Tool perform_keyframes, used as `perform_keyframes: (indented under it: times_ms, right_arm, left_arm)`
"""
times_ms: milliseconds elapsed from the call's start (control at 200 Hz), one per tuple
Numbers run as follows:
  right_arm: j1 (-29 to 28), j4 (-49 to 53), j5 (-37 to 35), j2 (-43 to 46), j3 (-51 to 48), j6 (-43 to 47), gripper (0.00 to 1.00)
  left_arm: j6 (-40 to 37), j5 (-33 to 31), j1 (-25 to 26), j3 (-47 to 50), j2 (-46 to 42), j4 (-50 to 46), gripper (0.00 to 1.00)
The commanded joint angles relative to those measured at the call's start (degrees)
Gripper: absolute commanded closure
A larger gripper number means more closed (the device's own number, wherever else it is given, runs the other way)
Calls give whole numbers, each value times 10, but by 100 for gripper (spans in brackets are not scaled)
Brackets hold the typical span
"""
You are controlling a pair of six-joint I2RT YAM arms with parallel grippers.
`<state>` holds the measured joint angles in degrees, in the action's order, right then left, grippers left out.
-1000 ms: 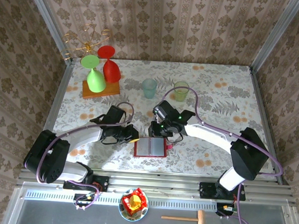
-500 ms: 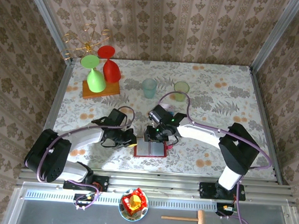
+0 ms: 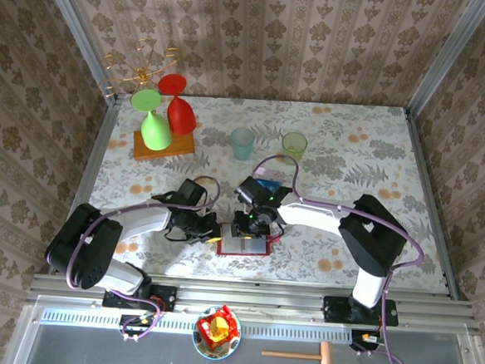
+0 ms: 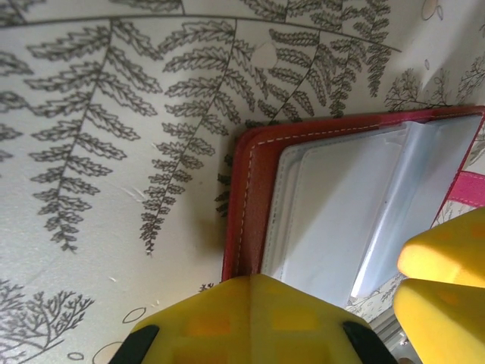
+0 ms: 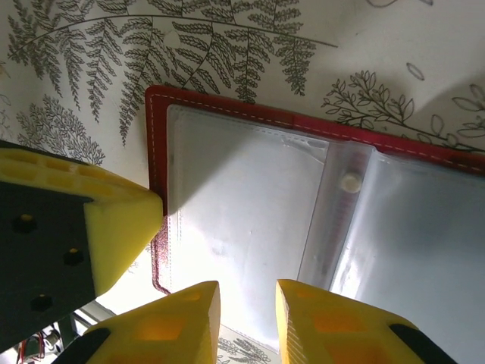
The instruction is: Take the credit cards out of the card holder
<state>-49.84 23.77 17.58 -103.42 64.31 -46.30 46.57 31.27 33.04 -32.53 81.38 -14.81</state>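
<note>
Card holder (image 3: pixel 244 247): L claw (image 3: pixel 215 228) left, R claw (image 3: pixel 250 226) above

Both arms (image 3: pixel 148 219) show white links, black joints, looping purple cables (image 3: pixel 387 342) and blocky yellow end effector fingers (image 5: pixel 322 326).

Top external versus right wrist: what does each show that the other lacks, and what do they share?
Top external adds the wider scene: a green cup, a teal cup, and a green goblet and red goblet on a wooden block. Right wrist adds detail: clear pockets, white stitching, a stud on the spine, and the right hand with fingers slightly apart. Both show the red card holder lying open on the fern-patterned table.
</note>
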Motion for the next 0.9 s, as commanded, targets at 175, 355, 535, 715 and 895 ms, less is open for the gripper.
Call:
perform_keyframes:
  times_ms: [175, 355, 535, 715, 895]
  right_arm:
    - [-10, -2, 18, -26, 32, -14, 76]
    - [-12, 3, 14, -34, 35, -18, 75]
    - [-12, 18, 5, -44, 38, -20, 74]
    - [-12, 36, -8, -54, 43, -19, 73]
    - [-12, 53, -27, -43, 39, -20, 72]
  left_arm:
    - [-20, 3, 4, 10, 0, -15, 99]
    - [-23, 4, 4, 9, 7, -13, 99]
    - [-26, 6, 2, 5, 14, -16, 99]
    - [-28, 5, 2, -1, 15, -19, 99]
    - [-27, 3, 2, 0, 16, -21, 99]
